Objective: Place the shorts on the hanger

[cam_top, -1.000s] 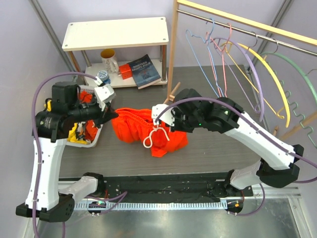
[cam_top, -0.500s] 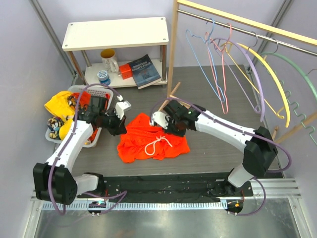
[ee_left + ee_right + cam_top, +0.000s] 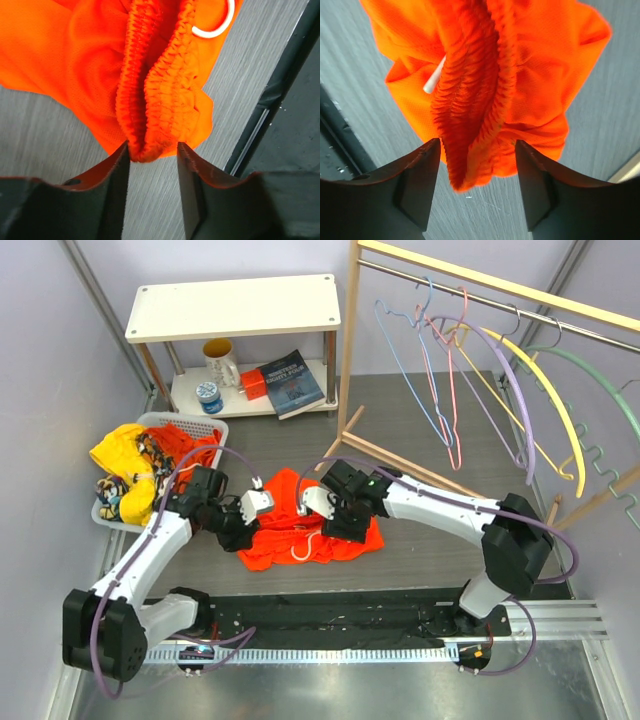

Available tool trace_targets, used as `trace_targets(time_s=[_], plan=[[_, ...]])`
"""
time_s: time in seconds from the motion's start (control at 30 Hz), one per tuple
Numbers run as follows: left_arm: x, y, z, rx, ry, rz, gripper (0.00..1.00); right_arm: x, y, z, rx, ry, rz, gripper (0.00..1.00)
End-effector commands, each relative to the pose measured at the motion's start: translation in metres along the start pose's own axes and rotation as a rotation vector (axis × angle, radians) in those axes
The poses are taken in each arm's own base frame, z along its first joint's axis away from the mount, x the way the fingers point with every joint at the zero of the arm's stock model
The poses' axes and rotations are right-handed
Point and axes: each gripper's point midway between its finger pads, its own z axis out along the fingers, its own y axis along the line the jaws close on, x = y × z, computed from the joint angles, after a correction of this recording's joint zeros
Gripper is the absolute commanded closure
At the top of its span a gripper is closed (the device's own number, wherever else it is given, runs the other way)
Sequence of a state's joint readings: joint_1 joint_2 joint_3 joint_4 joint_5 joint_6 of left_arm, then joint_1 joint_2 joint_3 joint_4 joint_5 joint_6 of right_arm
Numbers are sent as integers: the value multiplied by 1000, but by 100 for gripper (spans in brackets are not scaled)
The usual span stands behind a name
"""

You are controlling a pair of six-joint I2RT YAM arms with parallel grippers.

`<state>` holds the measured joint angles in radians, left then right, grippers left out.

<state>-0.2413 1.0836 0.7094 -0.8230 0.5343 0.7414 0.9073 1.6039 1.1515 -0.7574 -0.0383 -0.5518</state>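
The orange shorts (image 3: 305,530) lie bunched on the grey table with the white drawstring (image 3: 300,552) on top. My left gripper (image 3: 256,510) is low at their left end, open, and the gathered waistband (image 3: 160,95) just reaches its fingertips. My right gripper (image 3: 318,506) is low at their right end, open wide, with a waistband fold (image 3: 470,115) hanging between the fingers and not pinched. The light-blue hanger (image 3: 410,375) hangs on the wooden rack at the back right, far from both grippers.
A white basket (image 3: 200,426) at the left holds a yellow garment (image 3: 120,455) and a patterned cloth. A low white shelf (image 3: 235,305) with a mug and a book stands behind. Pink, lilac, yellow and green hangers share the rack. A black strip (image 3: 330,615) lines the near edge.
Both arms came down from holding the shorts up and laid them on the table. The grippers moved closer together toward the near side, and the shorts now lie bunched.
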Motion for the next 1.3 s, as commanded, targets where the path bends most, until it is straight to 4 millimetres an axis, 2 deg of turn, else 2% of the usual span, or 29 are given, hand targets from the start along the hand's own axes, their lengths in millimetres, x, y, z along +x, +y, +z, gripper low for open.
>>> trace_targets(time_s=[0.0, 0.03, 0.07, 0.1, 0.13, 0.17, 0.2, 0.23, 0.27, 0.3, 0.33, 0.37, 0.43, 0.47, 0.5, 0.53, 0.57, 0.6, 0.7, 0.73, 0.83, 1.0, 1.03, 1.1, 1.27], plan=[[-29, -5, -31, -15, -63, 39, 55, -41, -9, -60, 22, -160, -21, 26], [-43, -8, -39, -11, -104, 35, 52, -46, -10, -70, 28, -182, -35, 24], [-52, -8, -46, -22, -132, 38, 42, -60, -15, -95, 48, -241, -61, 23], [-62, -7, -53, -40, -164, 39, 40, -67, -17, -106, 54, -268, -77, 19], [-83, -2, -66, -69, -220, 31, 36, -88, -27, -134, 89, -338, -94, 17], [-93, -1, -73, -81, -245, 30, 29, -95, -27, -144, 83, -349, -96, 14], [-101, 1, -79, -85, -262, 24, 27, -104, -30, -157, 90, -373, -96, 14], [-112, 2, -87, -94, -282, -6, 20, -125, -40, -190, 134, -451, -102, 14], [-130, 7, -103, -129, -321, 4, 0, -131, -44, -197, 139, -457, -92, 14], [-140, 10, -109, -134, -335, -10, 0, -138, -50, -212, 175, -486, -48, 14], [-148, 9, -117, -130, -356, -25, 0, -150, -59, -239, 224, -554, -32, 14], [-163, 8, -133, -140, -387, -4, 0, -154, -63, -256, 257, -593, -14, 14], [-177, 10, -144, -154, -423, -38, 0, -160, -75, -290, 353, -684, 58, 13], [-191, 19, -158, -216, -468, -28, 0, -161, -79, -302, 390, -720, 86, 8], [-197, 21, -164, -237, -486, -36, 0, -151, -85, -327, 466, -763, 145, 6], [-202, 22, -170, -251, -506, -43, 0, -149, -87, -335, 494, -786, 161, 3], [-210, 28, -177, -288, -542, -83, 0, -150, -90, -352, 532, -839, 169, 1], [-214, 31, -182, -310, -570, -103, 0, -144, -88, -373, 569, -887, 179, 1], [-230, 33, -200, -348, -671, -132, 0, -130, -110, -407, 714, -921, 337, 1], [-234, 31, -203, -349, -689, -132, 0, -121, -122, -415, 775, -885, 423, 1], [-244, 21, -211, -310, -726, -118, 0, -105, -129, -426, 774, -895, 547, 2], [-248, 13, -209, -240, -740, -151, 0, -73, -151, -412, 713, -916, 849, 5], [-250, 11, -208, -223, -744, -161, 0, -67, -155, -405, 714, -895, 879, 7], [-248, 8, -204, -204, -740, -172, 0, -53, -161, -402, 746, -873, 915, 9], [-246, 5, -201, -186, -745, -168, 0, -46, -167, -403, 789, -863, 903, 14]])
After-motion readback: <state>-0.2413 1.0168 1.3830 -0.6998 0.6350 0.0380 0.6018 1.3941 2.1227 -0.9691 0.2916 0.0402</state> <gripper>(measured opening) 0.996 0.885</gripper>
